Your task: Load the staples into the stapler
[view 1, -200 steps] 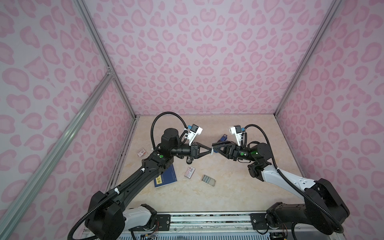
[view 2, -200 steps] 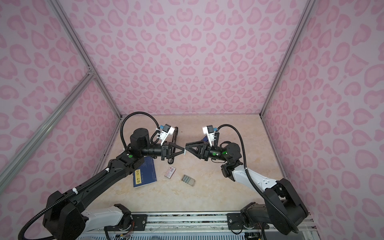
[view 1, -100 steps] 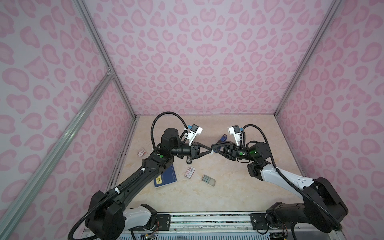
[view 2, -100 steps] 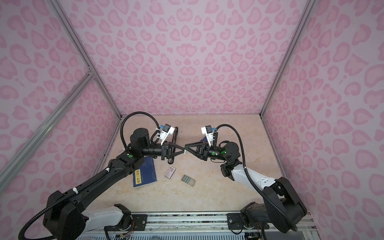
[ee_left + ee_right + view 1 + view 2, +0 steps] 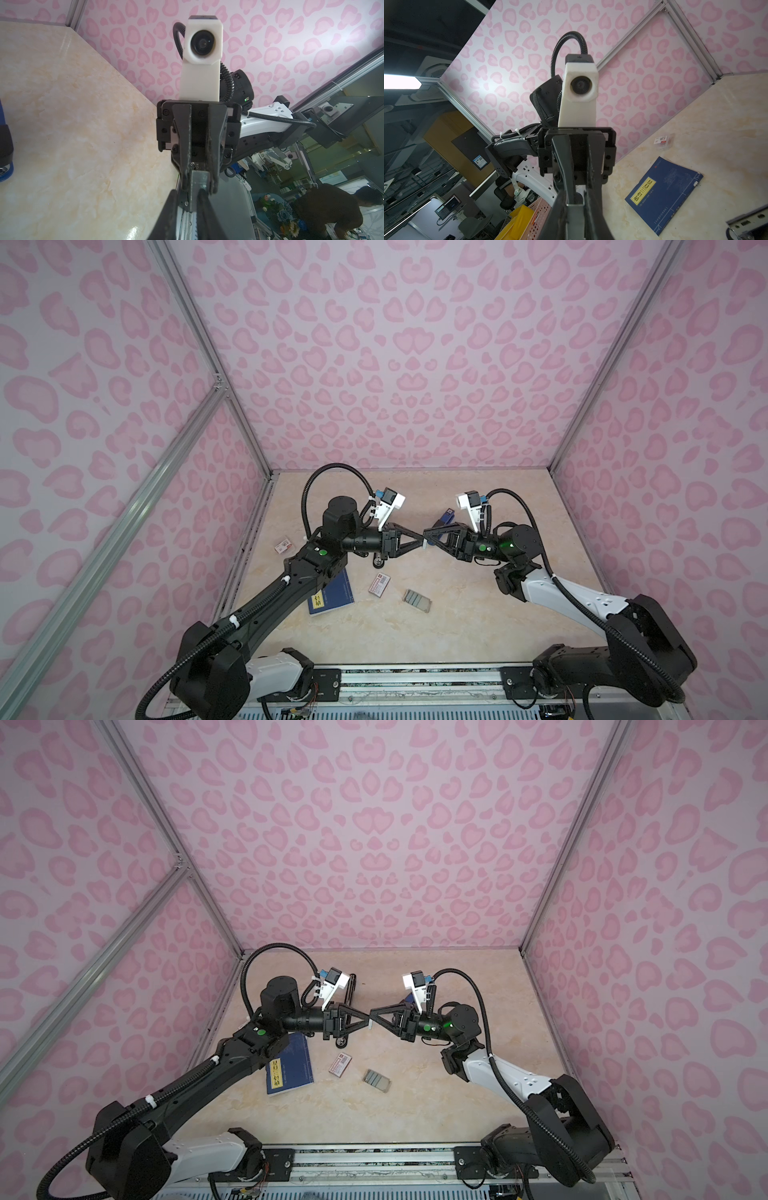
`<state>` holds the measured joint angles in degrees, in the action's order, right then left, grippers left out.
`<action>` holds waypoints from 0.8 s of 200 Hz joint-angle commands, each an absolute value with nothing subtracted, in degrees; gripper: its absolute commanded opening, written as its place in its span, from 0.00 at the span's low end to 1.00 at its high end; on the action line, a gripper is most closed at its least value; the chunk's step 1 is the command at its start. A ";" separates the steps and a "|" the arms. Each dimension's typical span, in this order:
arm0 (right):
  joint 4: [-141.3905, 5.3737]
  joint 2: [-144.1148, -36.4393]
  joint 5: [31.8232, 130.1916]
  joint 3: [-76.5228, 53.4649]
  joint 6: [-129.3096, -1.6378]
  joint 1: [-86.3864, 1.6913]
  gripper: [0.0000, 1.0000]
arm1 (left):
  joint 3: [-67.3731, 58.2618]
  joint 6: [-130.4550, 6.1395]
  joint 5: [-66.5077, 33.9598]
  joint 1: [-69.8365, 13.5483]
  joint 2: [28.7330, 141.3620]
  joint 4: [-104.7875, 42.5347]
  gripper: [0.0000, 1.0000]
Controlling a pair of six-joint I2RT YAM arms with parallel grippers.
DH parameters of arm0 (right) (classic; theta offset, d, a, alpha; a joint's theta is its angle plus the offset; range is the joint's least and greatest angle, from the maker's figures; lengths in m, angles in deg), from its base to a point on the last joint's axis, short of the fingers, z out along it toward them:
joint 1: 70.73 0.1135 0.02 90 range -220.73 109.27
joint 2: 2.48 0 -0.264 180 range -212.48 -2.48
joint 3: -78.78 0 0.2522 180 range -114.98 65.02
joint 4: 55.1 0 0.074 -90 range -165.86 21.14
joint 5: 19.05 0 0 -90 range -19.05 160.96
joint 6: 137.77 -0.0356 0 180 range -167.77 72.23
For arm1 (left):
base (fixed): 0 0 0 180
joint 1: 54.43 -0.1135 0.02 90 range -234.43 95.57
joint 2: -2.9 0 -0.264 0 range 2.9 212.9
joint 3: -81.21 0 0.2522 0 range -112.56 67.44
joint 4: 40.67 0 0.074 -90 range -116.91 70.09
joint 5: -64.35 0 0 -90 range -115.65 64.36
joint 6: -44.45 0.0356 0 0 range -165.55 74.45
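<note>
Ok: loose staples (image 5: 417, 600) lie flat on desk (image 5: 457, 635), front-centre. Past them, mid-air: right fingers (image 5: 211, 166) clamped on a staple strip (image 5: 199, 179), left fingers (image 5: 207, 212) slightly parted around its other end. Blue stapler (image 5: 445, 516) on desk behind right fingers.

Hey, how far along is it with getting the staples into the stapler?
Done: one staple strip is up off the table. In hand: left gripper and right gripper meet tip to tip on it, mid-air. Still to do: getting it into a stapler; the blue stapler sits untouched behind them.
</note>
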<state>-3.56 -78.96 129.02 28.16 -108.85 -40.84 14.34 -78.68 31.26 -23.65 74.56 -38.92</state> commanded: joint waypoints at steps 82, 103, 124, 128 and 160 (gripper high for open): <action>-5.74 -75.07 128.82 29.62 -106.80 -44.99 0.19 | 18.51 -76.06 24.66 -26.60 69.12 -32.09 0.35; -7.31 -73.96 128.74 30.42 -105.94 -45.81 0.19 | 19.12 -74.51 15.07 -27.81 68.15 -25.95 0.45; -11.67 -72.42 128.71 31.05 -103.23 -46.08 0.19 | 18.88 -71.30 -0.05 -27.89 68.74 -17.25 0.51; -12.70 -72.08 128.59 31.16 -102.61 -46.04 0.19 | 18.77 -71.19 -2.62 -27.91 69.21 -15.69 0.53; -19.96 -69.02 127.72 32.28 -98.08 -46.04 0.19 | 15.93 -70.68 -15.45 -28.06 76.66 -7.21 0.56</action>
<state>-13.92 -70.55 128.30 31.53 -102.82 -46.09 17.67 -72.40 -0.91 -27.84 72.62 -16.19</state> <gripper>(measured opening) 0.192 0.547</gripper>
